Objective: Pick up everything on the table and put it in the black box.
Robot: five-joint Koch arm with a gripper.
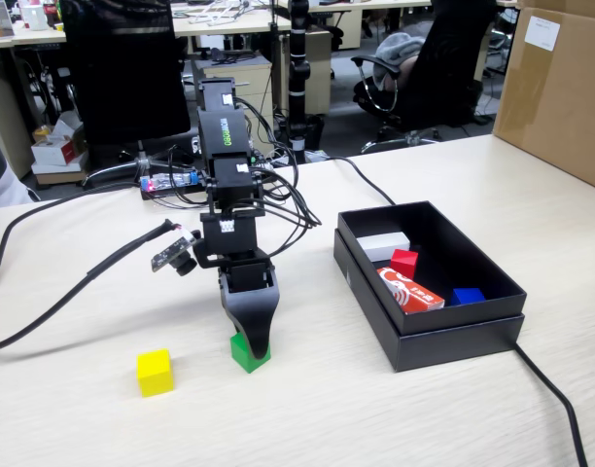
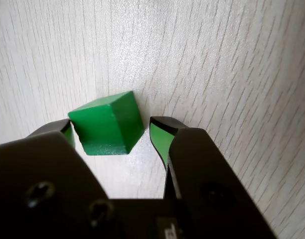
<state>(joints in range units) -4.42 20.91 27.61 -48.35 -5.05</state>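
Note:
The green cube (image 1: 246, 354) sits on the beige table (image 1: 307, 409), right under my gripper (image 1: 256, 342). In the wrist view the green cube (image 2: 107, 124) lies between my two black fingers, near the left one, with a gap to the right finger (image 2: 165, 137). My gripper (image 2: 112, 130) is open around it. The yellow cube (image 1: 155, 372) lies on the table to the left of the green one. The red cube (image 1: 404, 263) lies inside the black box (image 1: 453, 339) at the right.
The box also holds a red-and-white packet (image 1: 411, 291), a small blue block (image 1: 468, 296) and a white block (image 1: 385, 245). A brown carton (image 1: 560, 92) stands at the far right. Black cables (image 1: 54, 302) cross the table at left and one runs from the box's front right.

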